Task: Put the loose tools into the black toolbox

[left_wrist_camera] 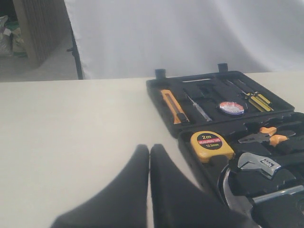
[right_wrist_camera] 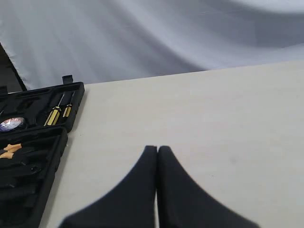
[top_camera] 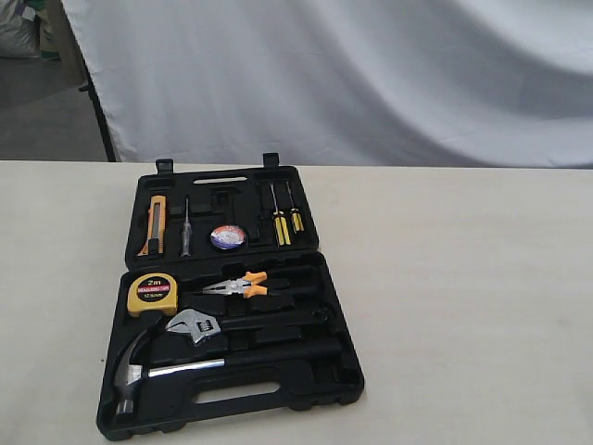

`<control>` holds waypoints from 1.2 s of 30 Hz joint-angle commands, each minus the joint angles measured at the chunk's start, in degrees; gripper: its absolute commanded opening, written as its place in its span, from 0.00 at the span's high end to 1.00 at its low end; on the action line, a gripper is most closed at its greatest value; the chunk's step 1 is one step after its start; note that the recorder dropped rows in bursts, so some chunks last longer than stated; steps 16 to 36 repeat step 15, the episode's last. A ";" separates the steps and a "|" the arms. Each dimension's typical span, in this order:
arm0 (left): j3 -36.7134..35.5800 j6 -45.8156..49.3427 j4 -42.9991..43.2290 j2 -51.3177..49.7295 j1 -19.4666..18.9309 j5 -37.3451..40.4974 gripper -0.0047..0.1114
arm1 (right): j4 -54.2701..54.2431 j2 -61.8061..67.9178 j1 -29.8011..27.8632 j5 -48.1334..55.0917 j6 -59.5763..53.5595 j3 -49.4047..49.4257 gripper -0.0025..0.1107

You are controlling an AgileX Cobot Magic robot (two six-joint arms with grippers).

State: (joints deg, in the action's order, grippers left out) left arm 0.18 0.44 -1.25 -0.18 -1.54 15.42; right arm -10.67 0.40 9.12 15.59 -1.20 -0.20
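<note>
Already hammer (top_camera: 185, 368), wrench (top_camera: 193, 324) and tape roll (top_camera: 228, 237) lay in the lower-left black toolbox (top_camera: 315, 385), nearer the pinched-together left tool (left_wrist_camera: 148, 149) than the pinched-together right tool (right_wrist_camera: 157, 149).

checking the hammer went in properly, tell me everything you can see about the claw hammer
The claw hammer has a shiny steel head with a curved claw, a polished steel neck and a black grip. It lies flat inside the open black toolbox, in the frontmost recess of the near half beside the carry slot, head toward the exterior view's left, grip running right. The adjustable wrench sits just behind it; whether they touch is unclear.
</note>
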 commanded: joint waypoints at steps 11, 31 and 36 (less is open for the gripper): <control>-0.18 -0.44 -0.66 0.18 -0.20 -0.01 0.95 | 0.68 -0.40 -0.42 -0.08 -0.17 0.20 0.98; -0.18 -0.44 -0.66 0.18 -0.20 -0.01 0.95 | 0.68 -0.40 -0.42 -0.08 0.34 0.20 0.98; -0.18 -0.44 -0.66 0.18 -0.20 -0.01 0.95 | 0.68 -0.40 -0.42 -0.08 0.34 0.20 0.98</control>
